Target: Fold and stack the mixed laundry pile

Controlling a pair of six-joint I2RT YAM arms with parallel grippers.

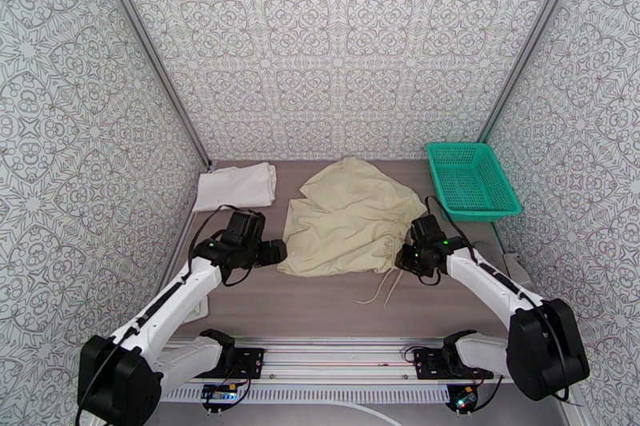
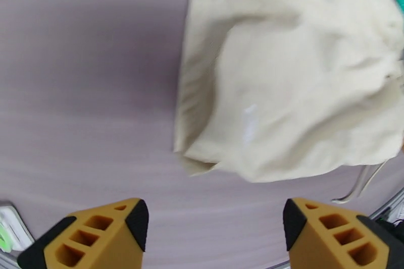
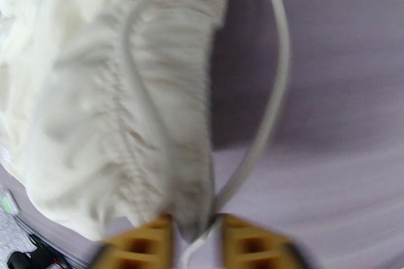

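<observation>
"Claws first: how do they stand?"

"Left claw [image 2: 214, 217] is spread wide with nothing in it. It hovers over the bare bench [image 1: 320, 304], just beside the near-left corner of the beige garment [image 1: 352, 220]. Right claw [image 3: 197, 227] is closed on the gathered waistband edge at the near-right corner, with a drawstring [image 3: 275, 88] caught in alongside."

"And where does the laundry lie?"

"Beige garment mid-bench. White T-shirt [image 1: 236, 185] lies folded at the far left, well apart. Teal basket [image 1: 470, 178] stands far right."

"Which way does the garment point?"

"I judge its long axis runs left to right, waistband at the right end, cords trailing toward the near edge. Its far part is rumpled, so I can't be certain."

"How would you fold it well?"

"I'd pinch every layer at the near-left corner and lift level with my right claw. Then I'd keep the near edge taut between them and carry it evenly to the far side, tucking the cords inside."
</observation>
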